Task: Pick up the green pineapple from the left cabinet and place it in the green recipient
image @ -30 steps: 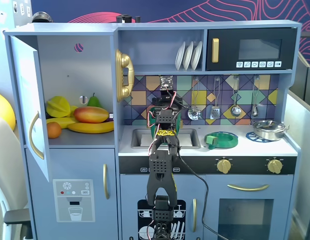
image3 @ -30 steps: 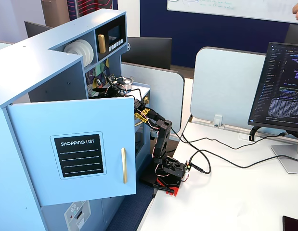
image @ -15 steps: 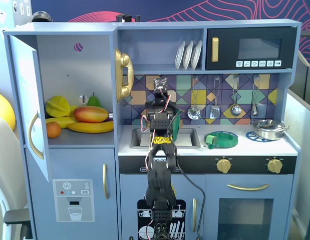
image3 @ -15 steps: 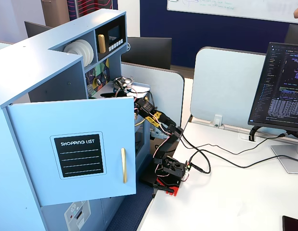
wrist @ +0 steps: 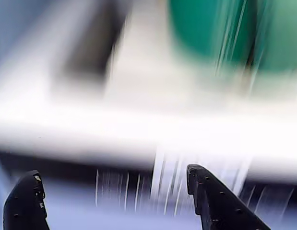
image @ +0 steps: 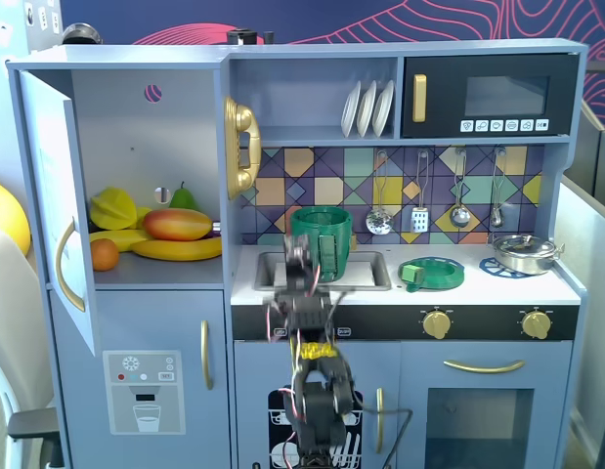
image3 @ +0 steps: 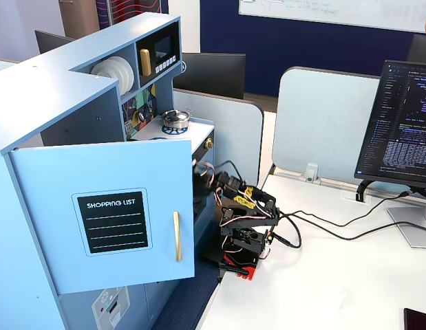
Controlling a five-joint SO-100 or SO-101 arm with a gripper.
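Note:
The left cabinet stands open, with its door swung out to the left; the door also shows in the other fixed view. No green pineapple shows in any view. The green recipient, a ribbed dark green cup, stands at the sink behind my gripper. In the wrist view it is a green blur at the top. My gripper is open and empty, in front of the white counter edge. The wrist view is motion-blurred.
The cabinet shelf holds a yellow starfruit, a green pear, a mango, a banana and an orange. A flat green dish and a steel pot sit on the counter. The arm base stands on the desk.

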